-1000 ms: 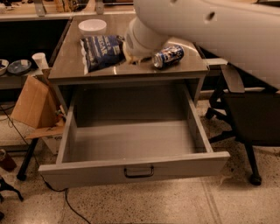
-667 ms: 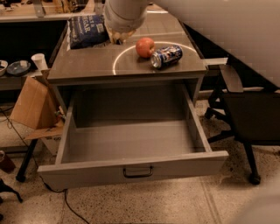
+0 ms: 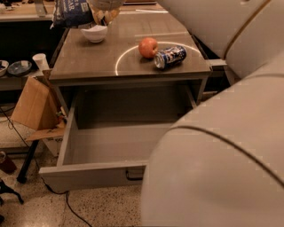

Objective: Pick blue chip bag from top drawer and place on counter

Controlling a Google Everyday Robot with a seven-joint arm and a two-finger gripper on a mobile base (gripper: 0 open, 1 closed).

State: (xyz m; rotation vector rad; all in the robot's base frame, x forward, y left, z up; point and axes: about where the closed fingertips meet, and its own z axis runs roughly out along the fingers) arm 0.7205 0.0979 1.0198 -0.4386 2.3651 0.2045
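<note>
One rule: the gripper, above the table's far-left corner with fingers clamped on the blue chip bag, should lower before releasing.

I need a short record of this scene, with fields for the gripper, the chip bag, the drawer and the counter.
gripper: at the far left end of the counter, above a white bowl
blue chip bag: held in the gripper, at the far left corner
top drawer: pulled open, nothing in the visible part
also on counter: apple and soda can, side by side at the white circle
</note>
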